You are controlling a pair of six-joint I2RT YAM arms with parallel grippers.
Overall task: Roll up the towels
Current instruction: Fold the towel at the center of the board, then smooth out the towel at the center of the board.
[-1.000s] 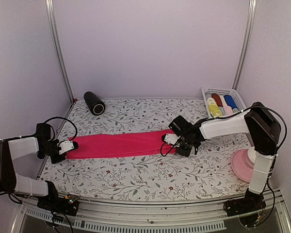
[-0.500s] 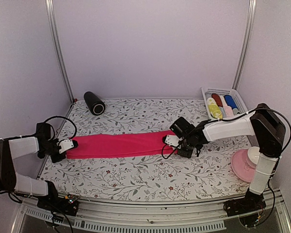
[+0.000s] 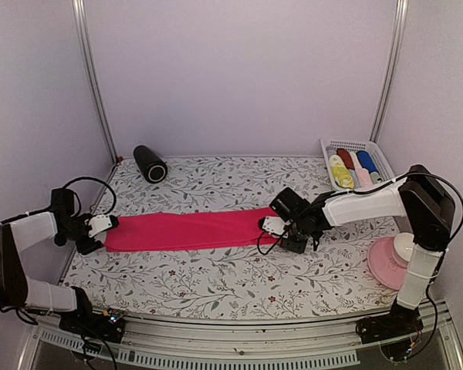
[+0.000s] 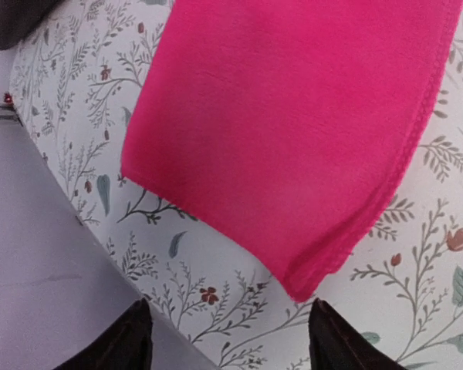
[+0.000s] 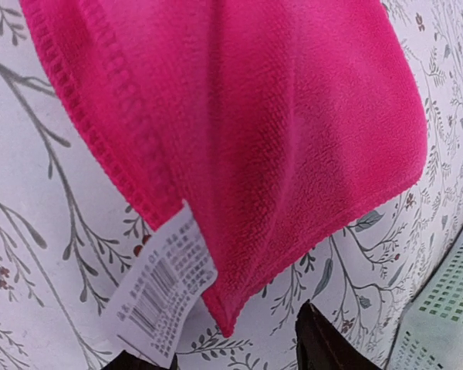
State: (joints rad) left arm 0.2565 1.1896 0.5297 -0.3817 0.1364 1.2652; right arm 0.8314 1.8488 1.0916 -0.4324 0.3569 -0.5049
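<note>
- Pink towel: long flat folded strip lying across mid-frame on the table, top view.
- Left pincer: at the strip's left end. Fingers apart, with the towel corner just ahead of the tips, ungripped.
- Right pincer: at the right end. Fingers apart, with the corner bearing a white label just ahead, free.
- Rolled towels: in the basket, upper right.

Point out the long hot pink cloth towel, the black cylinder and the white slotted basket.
long hot pink cloth towel [image 3: 189,230], top external view, mid-strip
black cylinder [image 3: 147,161], top external view, curved side
white slotted basket [image 3: 351,142], top external view, far rim
</note>
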